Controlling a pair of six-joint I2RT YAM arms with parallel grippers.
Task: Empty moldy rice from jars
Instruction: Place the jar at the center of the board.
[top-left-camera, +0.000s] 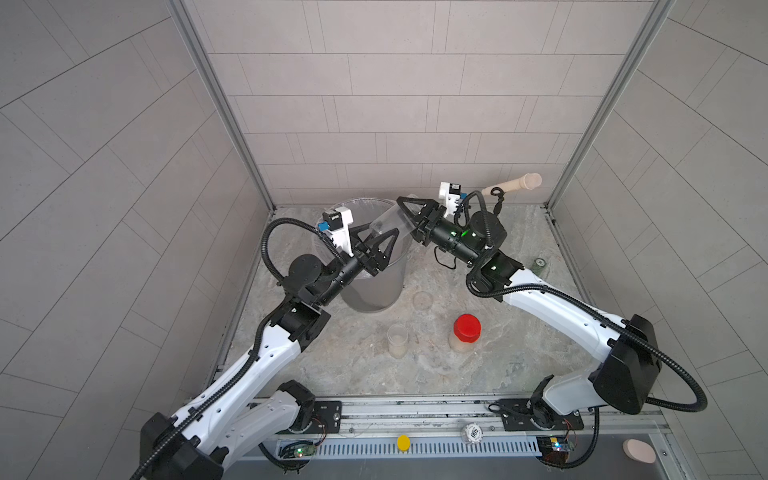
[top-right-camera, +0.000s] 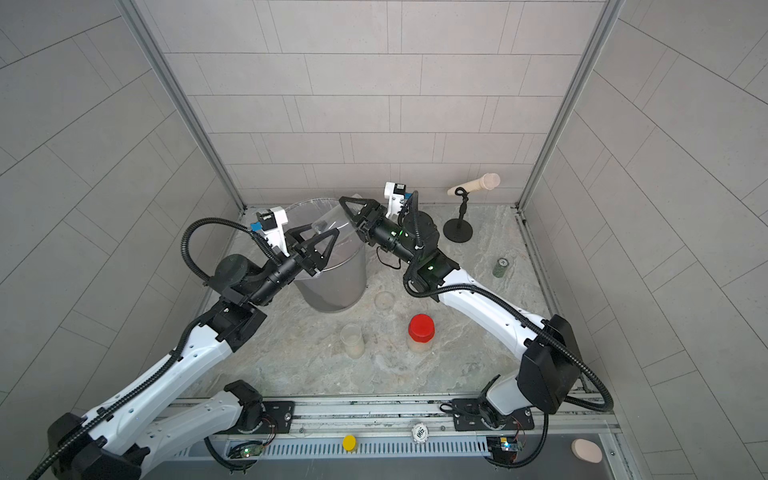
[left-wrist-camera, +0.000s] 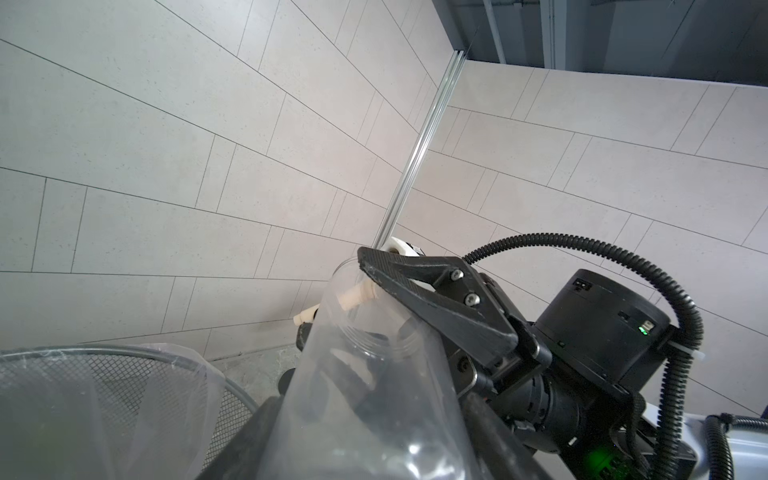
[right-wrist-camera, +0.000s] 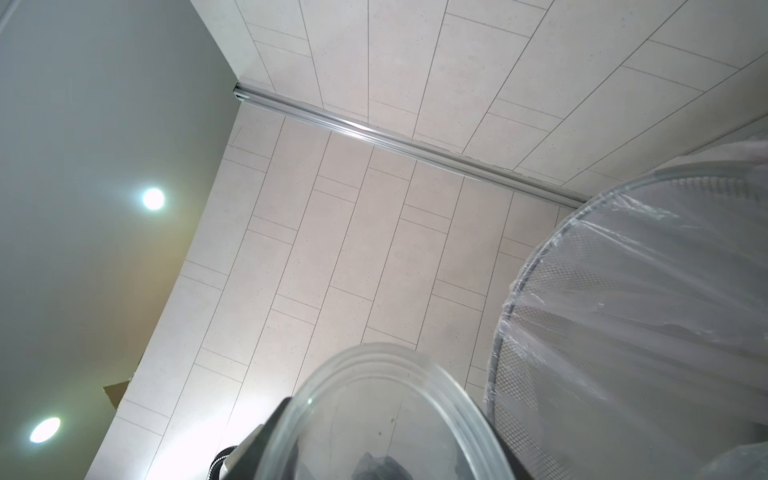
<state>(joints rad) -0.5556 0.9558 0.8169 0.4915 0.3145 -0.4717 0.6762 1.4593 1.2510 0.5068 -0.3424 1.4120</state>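
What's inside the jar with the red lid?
Pale beige rice shows through the clear wall of the jar. The red lid covers the top, hiding how high the rice reaches.

The bin (left-wrist-camera: 235, 409) is fine metal mesh, matt grey, and its liner (right-wrist-camera: 648, 257) is thin glossy plastic film with wrinkles. The clear jar (left-wrist-camera: 357, 399) looks smooth and shiny, maybe plastic. The red lid (top-left-camera: 467, 327) is smooth plastic with little shine. The tabletop (top-left-camera: 415, 374) is matt, veined like stone. The walls (top-left-camera: 415, 124) are matt.
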